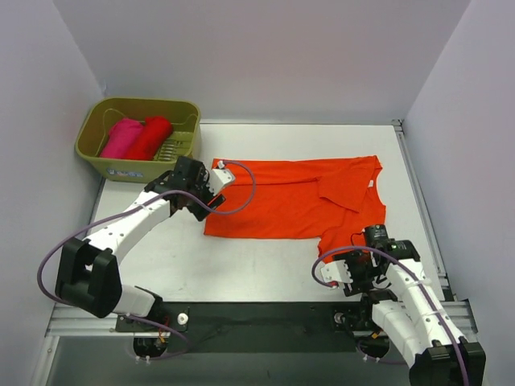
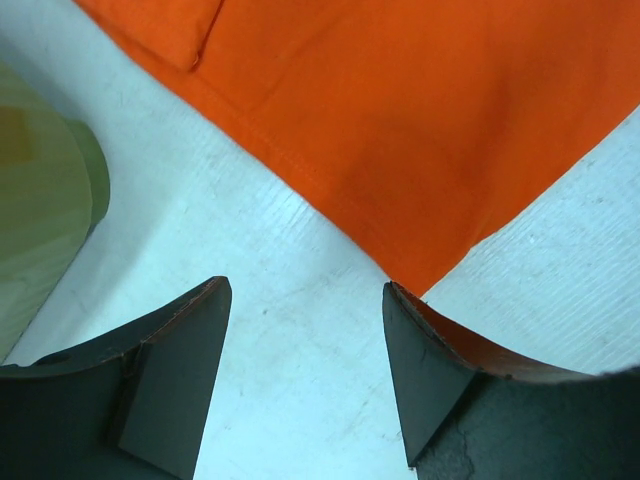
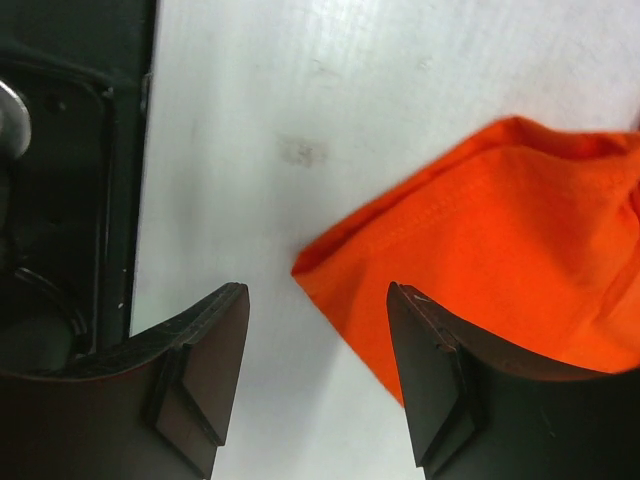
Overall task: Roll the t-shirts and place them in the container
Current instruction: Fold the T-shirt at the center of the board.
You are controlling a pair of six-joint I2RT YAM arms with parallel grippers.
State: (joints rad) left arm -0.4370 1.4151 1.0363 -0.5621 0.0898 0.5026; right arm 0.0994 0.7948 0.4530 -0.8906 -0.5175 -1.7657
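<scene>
Three t-shirts are in view from above. The orange-red t-shirt [image 1: 282,205] lies partly folded on the table [image 1: 265,265], from the middle toward the right edge, with its collar to the right. A magenta pink t-shirt [image 1: 121,138] and a deeper red t-shirt [image 1: 151,137] sit side by side, touching, inside the olive-green basket [image 1: 87,135] at the far left corner. A pale label [image 1: 129,172] on the basket's near wall carries bluish marks too small to read; no other writing shows.

The left gripper [image 1: 216,185] hangs at the left edge of the orange-red shirt, near the basket. Its wrist camera shows what the top view hides: the jaws stand apart over bare table, holding nothing, and a corner of the shirt comes to a point just at the tip of the right-hand finger. A curved piece of the basket's wall fills the left of that view.

The right gripper [image 1: 348,270] is near the table's near edge, beside the shirt's near right part. Its wrist camera shows the jaws apart and gripping nothing, with a folded corner of orange cloth lying on the table ahead of them and running behind the right-hand finger. A black strip [image 3: 70,150] along the near edge shows on the left there.
</scene>
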